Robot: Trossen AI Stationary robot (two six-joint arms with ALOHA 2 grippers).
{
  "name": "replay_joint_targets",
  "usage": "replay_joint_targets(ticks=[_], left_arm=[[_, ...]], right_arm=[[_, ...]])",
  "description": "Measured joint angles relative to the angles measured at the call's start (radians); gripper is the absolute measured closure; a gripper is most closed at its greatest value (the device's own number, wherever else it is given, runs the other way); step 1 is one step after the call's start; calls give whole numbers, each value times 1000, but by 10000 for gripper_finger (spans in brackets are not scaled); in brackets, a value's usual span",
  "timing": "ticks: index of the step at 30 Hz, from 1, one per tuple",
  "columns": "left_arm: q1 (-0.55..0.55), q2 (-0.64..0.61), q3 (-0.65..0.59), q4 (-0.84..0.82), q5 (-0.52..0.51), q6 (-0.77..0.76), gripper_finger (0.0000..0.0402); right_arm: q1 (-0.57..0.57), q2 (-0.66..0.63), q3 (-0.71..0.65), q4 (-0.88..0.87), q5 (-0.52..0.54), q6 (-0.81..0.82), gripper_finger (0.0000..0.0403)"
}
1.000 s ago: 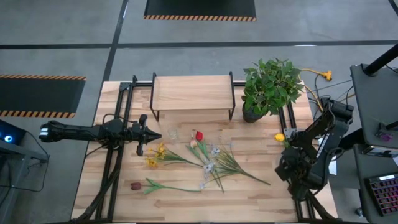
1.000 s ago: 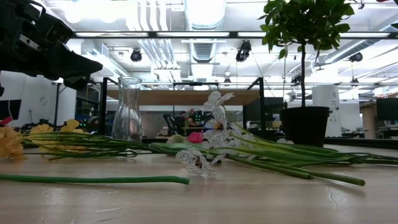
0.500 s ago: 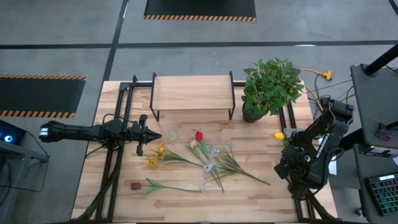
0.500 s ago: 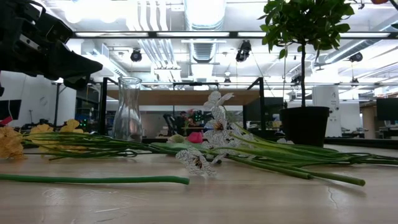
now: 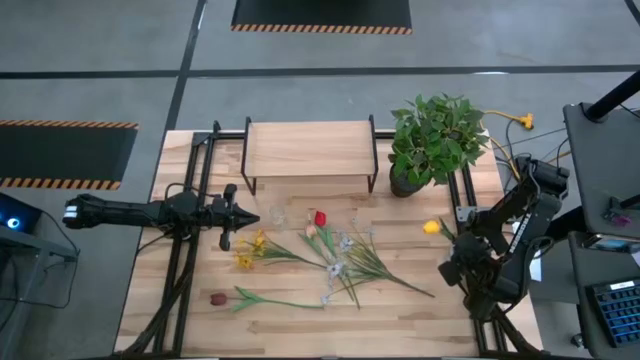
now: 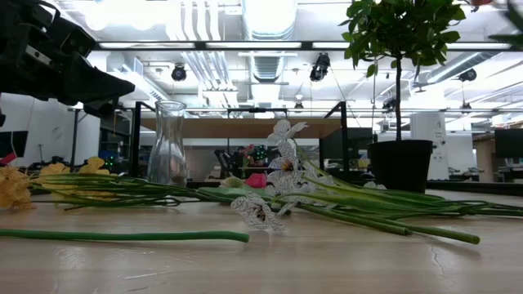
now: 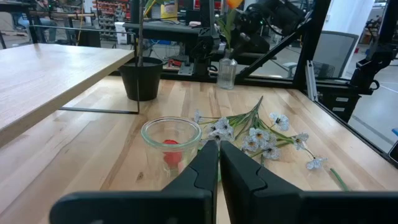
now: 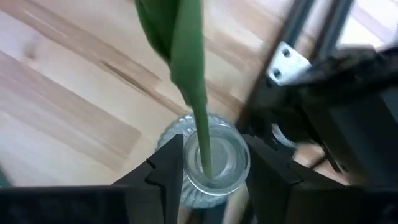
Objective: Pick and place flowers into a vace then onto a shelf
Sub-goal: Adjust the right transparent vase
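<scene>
My right claw (image 8: 214, 169) is clenched around a small glass vase (image 8: 237, 151): one dark finger (image 8: 165, 171) presses on each side of its ribbed neck. A green stem (image 8: 189, 74) stands in that vase, and from above its yellow head (image 5: 431, 227) shows near the right edge of the table (image 5: 400, 312), in front of the potted plant (image 5: 435, 140).

My left claw (image 7: 219, 155) is shut on nothing, fingers pressed together. It hangs low over the left half of the table and points at a taller clear vase (image 7: 171, 135) just ahead of it. That vase stands upright and I cannot see any stem in it; a red bloom (image 5: 320, 218) lies just beyond it.

The rest of the flowers (image 5: 340, 262) lie loose on the boards between my two arms: yellow ones nearest the left claw, white sprays in the middle, and a dark maroon one (image 5: 218, 298) near the front edge.

Farthest back, the shelf (image 5: 310, 150) stands at the rear of the table, left of the potted plant, its wooden top bare.
</scene>
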Motion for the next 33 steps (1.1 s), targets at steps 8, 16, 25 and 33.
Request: replay_joint_targets(ticks=[8,16,25,33], left_arm=[[0,0,0,0,0,0,402],[0,0,0,0,0,0,402],[0,0,0,0,0,0,402],[0,0,0,0,0,0,402]], right_arm=[[-8,-40,-4,13,241,16,280],[-40,-42,-5,15,427,14,280],[-219,-44,-7,72,511,-160,280],[-346,-106,-7,181,573,-320,280]])
